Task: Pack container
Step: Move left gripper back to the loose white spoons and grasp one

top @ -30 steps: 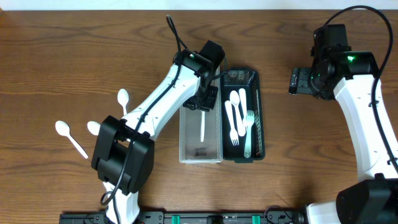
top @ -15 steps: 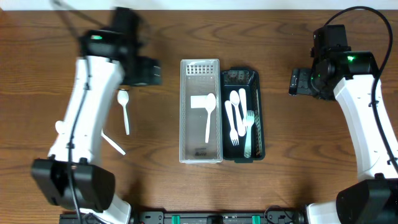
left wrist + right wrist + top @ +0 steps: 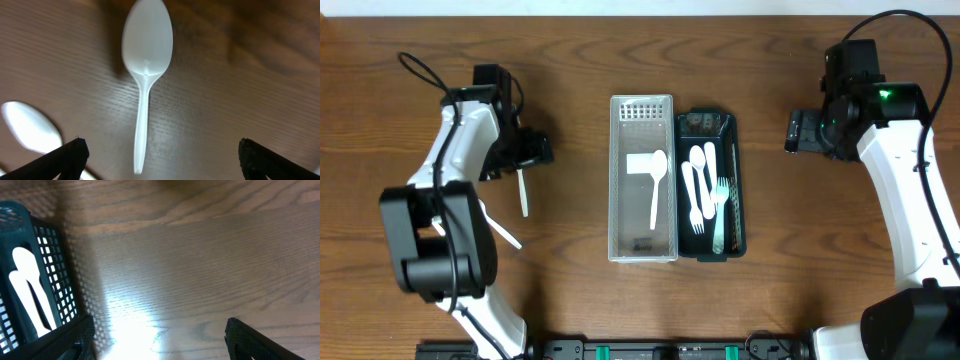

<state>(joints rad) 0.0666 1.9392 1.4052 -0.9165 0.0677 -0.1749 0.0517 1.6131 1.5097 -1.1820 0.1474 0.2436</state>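
Left pincer (image 3: 160, 160) hovering wide open, empty, over white plastic spoon (image 3: 146, 75) lying flat on bench (image 3: 240, 75), well apart from clear container (image 3: 616, 200). Right pincer (image 3: 157, 340) also gaping, holding nothing, beside dark mesh basket (image 3: 45, 280). Risk: fingers (image 3: 65, 157) skidding off thin flush handle, or nudging second spoon (image 3: 30, 127) lying near. No readable writing showing.

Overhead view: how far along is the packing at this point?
Done: one spoon lies in the clear bin, and spoons and forks sit in the dark basket. In hand: nothing; the left end effector hovers open over a table spoon. Left: that one and at least a second spoon beside it. The right end effector is open, holding nothing.
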